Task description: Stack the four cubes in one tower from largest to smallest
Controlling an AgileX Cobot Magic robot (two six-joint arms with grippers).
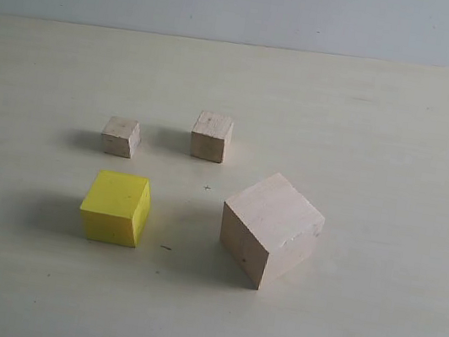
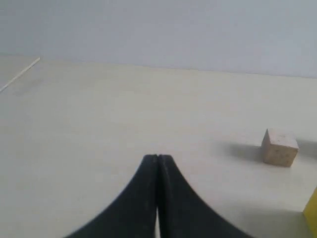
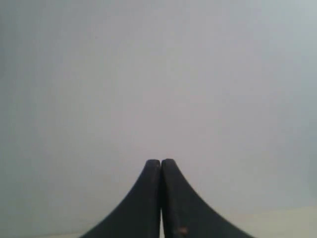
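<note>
Four cubes stand apart on the pale table [image 1: 399,145], none stacked. The large bare-wood cube [image 1: 270,229] is at the front right, the yellow cube [image 1: 116,208] at the front left. Behind them sit two small wood cubes, one [image 1: 212,136] slightly bigger than the other [image 1: 120,137]. Neither arm shows in the exterior view. My left gripper [image 2: 157,157] is shut and empty, well above bare table; a small wood cube [image 2: 279,147] and a sliver of the yellow cube [image 2: 313,213] lie off to one side of it. My right gripper [image 3: 161,161] is shut and empty, facing the grey wall.
A grey wall [image 1: 251,2] rises behind the table's far edge. The table edge [image 2: 20,74] shows as a thin line in the left wrist view. A strip of table [image 3: 277,220] shows low in the right wrist view.
</note>
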